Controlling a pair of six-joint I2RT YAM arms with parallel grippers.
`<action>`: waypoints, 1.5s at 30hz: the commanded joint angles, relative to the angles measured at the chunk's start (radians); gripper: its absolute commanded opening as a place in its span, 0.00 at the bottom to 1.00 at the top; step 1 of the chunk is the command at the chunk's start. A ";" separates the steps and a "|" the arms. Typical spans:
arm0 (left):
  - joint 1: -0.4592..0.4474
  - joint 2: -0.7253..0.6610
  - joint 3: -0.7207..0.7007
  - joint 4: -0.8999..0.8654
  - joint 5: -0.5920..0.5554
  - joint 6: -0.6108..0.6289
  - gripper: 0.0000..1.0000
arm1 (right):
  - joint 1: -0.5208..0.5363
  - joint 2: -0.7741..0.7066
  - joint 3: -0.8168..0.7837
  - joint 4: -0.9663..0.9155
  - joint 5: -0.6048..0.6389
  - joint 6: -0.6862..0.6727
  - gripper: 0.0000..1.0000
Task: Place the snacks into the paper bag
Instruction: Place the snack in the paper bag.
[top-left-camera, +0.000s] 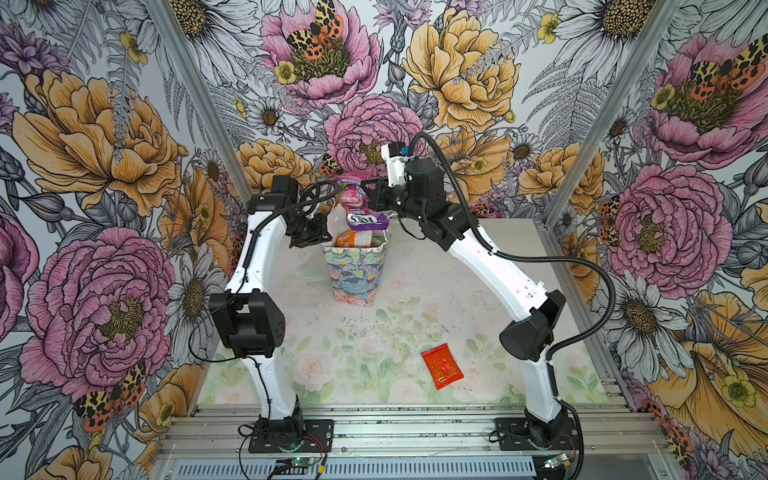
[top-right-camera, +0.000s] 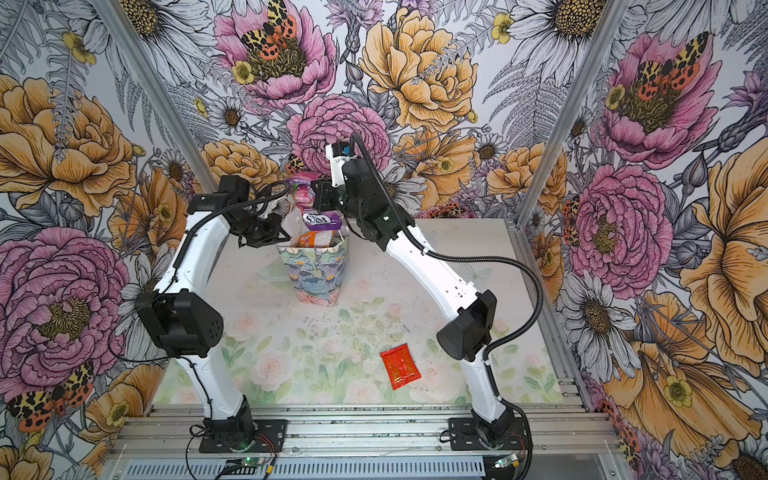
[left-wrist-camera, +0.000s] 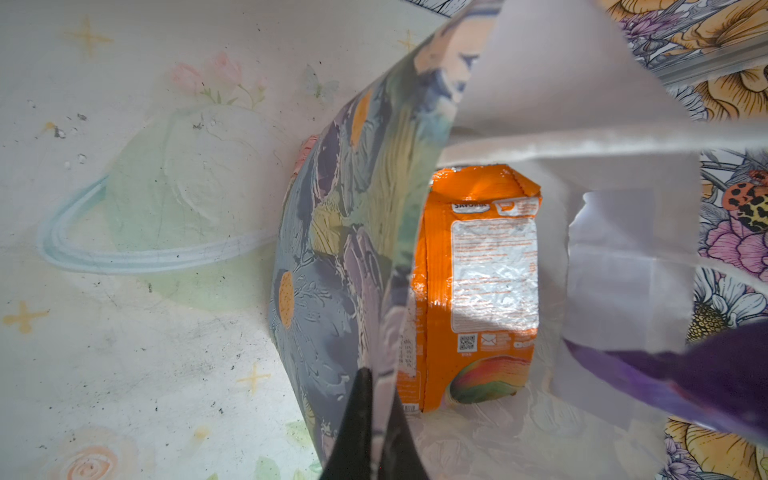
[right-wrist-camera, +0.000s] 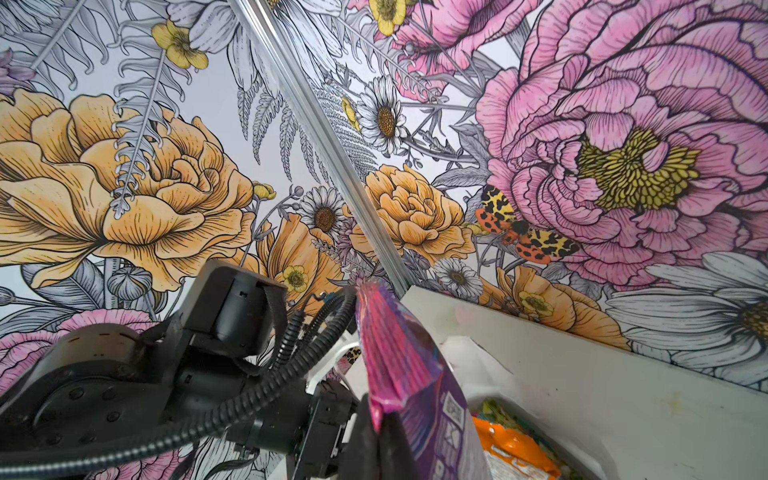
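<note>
- Paper bag (top-left-camera: 353, 270) stands upright toward 12 o'clock on the bench (top-left-camera: 415, 324), with an orange packet (left-wrist-camera: 478, 291) inside.
- Left jaws pinch the bag's rim at its 9 o'clock side.
- Right jaws grip a purple FOX'S packet (top-left-camera: 365, 218) over the bag's mouth.
- Red packet (top-left-camera: 441, 365) lies flat at 5 o'clock from the bag, well apart.

Read "FOX'S", white lettering, upside down, on purple packet (top-left-camera: 370, 222) at 12 o'clock of paper bag (top-left-camera: 353, 274) mouth. On orange packet (left-wrist-camera: 436, 299) inside bag: white panel (left-wrist-camera: 494, 270) of fine print, illegible; header word blurred; QR code (left-wrist-camera: 466, 343) at 7 o'clock of panel. Further QR code on purple packet, right wrist view.
</note>
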 joint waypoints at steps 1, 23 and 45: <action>0.018 -0.041 -0.004 0.033 0.056 -0.008 0.00 | 0.002 0.018 0.046 0.044 -0.047 0.051 0.00; 0.026 -0.045 -0.004 0.033 0.063 -0.008 0.00 | 0.004 0.005 -0.091 0.087 -0.119 0.171 0.00; 0.026 -0.044 -0.001 0.033 0.067 -0.010 0.00 | -0.011 -0.136 -0.379 0.211 -0.058 0.197 0.00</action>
